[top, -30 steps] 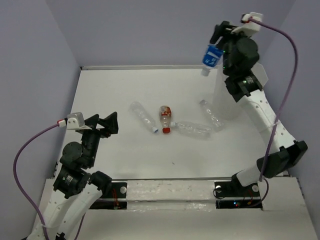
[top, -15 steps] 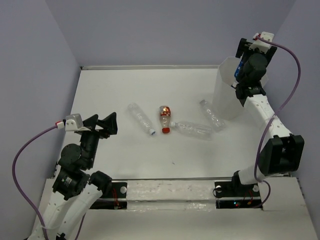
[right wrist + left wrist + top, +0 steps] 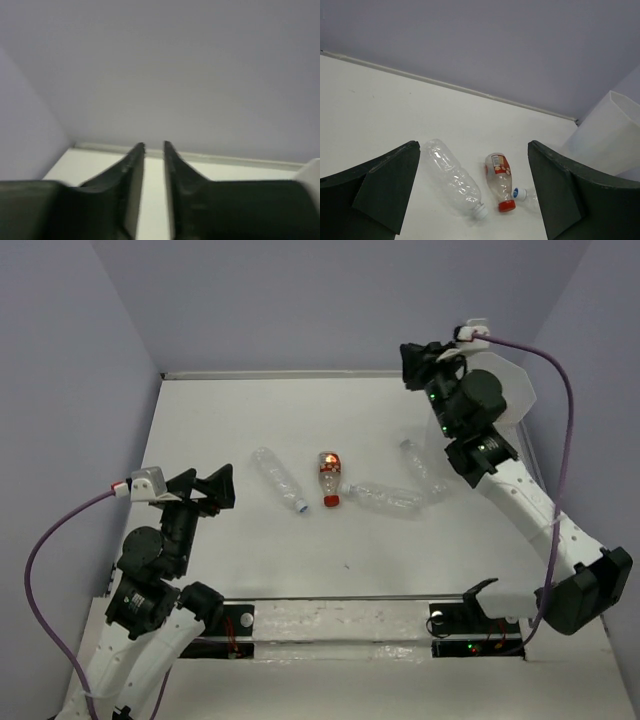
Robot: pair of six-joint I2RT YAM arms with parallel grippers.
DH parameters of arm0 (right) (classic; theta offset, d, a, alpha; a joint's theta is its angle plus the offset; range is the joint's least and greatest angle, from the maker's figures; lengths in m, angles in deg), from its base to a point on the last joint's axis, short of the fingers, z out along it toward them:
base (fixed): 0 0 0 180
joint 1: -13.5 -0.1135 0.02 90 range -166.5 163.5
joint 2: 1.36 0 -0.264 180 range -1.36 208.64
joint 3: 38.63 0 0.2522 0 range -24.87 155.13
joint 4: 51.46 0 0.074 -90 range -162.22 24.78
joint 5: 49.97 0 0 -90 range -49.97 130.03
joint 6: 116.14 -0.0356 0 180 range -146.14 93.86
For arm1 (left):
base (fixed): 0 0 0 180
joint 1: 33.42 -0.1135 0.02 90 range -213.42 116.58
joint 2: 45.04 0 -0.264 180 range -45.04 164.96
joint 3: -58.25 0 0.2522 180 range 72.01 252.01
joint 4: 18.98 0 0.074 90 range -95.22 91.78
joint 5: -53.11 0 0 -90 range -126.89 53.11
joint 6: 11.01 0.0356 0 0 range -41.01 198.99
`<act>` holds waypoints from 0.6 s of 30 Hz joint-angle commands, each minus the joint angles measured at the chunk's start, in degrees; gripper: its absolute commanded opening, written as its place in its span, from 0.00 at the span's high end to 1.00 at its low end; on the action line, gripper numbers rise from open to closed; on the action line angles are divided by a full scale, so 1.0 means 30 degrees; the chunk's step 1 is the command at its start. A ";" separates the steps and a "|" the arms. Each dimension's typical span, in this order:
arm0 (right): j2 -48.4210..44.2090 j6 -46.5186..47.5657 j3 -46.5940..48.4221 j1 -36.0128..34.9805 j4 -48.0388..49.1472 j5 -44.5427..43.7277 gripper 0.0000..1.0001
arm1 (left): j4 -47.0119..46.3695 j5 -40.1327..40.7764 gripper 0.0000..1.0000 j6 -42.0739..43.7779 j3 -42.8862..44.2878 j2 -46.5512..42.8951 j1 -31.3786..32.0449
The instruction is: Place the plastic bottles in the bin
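Right gripper (image 3: 412,362) held high at the far right, fingers narrowly apart with only a thin slit between them and nothing in it, aimed at the back wall in its own wrist view (image 3: 154,146). Just behind that arm, the bin (image 3: 515,390), translucent white, at the far right of the table, mostly covered by the arm. Left gripper (image 3: 205,486) raised at the near left, spread wide and empty. 4 plastic bottles (image 3: 385,498) lying on their sides in a loose row across the middle: 1 clear at the left, the red-capped bottle (image 3: 329,478) beside it, 2 more clear ones to the right, the last near the bin's foot. Matte white table (image 3: 220,420); plain lavender walls (image 3: 300,300) on 3 sides; a pale seam at the back edge.
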 commanded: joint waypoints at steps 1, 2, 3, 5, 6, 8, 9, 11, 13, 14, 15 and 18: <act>0.3420 -0.1549 0.0134 -0.4495 -0.2714 0.3959 0.88 | -0.0791 0.0243 0.01 0.0133 0.0114 0.0418 -0.0187; 0.4297 -0.1491 0.0484 -0.5778 -0.3528 0.3965 0.93 | -0.0790 0.0331 0.01 0.0046 0.0142 0.0418 -0.0187; 0.5176 -0.1403 0.0893 -0.6284 -0.3913 0.3936 0.98 | -0.0790 0.0651 0.01 -0.0013 0.0143 0.0389 -0.0216; 0.7988 -0.1256 0.2765 -0.7483 -0.5429 0.3790 1.00 | -0.0761 0.1004 0.01 -0.0188 0.0113 0.0273 -0.0216; 0.8984 -0.1256 0.3672 -0.7490 -0.6369 0.3760 1.00 | -0.0732 0.1208 0.01 -0.0218 0.0084 0.0214 -0.0216; 1.1622 -0.1080 0.6309 -0.8250 -0.8102 0.3673 1.00 | -0.0557 0.1853 0.01 -0.0423 0.0113 0.0097 -0.0274; 1.2414 -0.1051 0.7130 -0.8426 -0.8513 0.3701 0.91 | -0.0498 0.2116 0.01 -0.0482 0.0142 0.0038 -0.0246; 1.4575 -0.1021 0.9466 -0.8662 -0.9481 0.3993 0.46 | -0.0322 0.2673 0.01 -0.0628 0.0201 -0.0050 -0.0275; 1.5989 -0.0905 1.1026 -0.8836 -1.0128 0.4373 0.14 | -0.0292 0.2676 0.01 -0.0658 0.0201 -0.0080 -0.0304; 1.6750 -0.0817 1.1904 -0.8838 -1.1027 0.4781 0.09 | -0.0321 0.2588 0.01 -0.0629 0.0201 -0.0109 -0.0304; 1.8382 -0.0613 1.3769 -0.8838 -1.1558 0.4930 0.05 | -0.0350 0.2413 0.01 -0.0629 0.0172 -0.0109 -0.0304; 2.1809 -0.0143 1.7636 -0.8838 -1.3784 0.5341 0.03 | -0.0467 0.1974 0.01 -0.0512 0.0143 -0.0109 -0.0304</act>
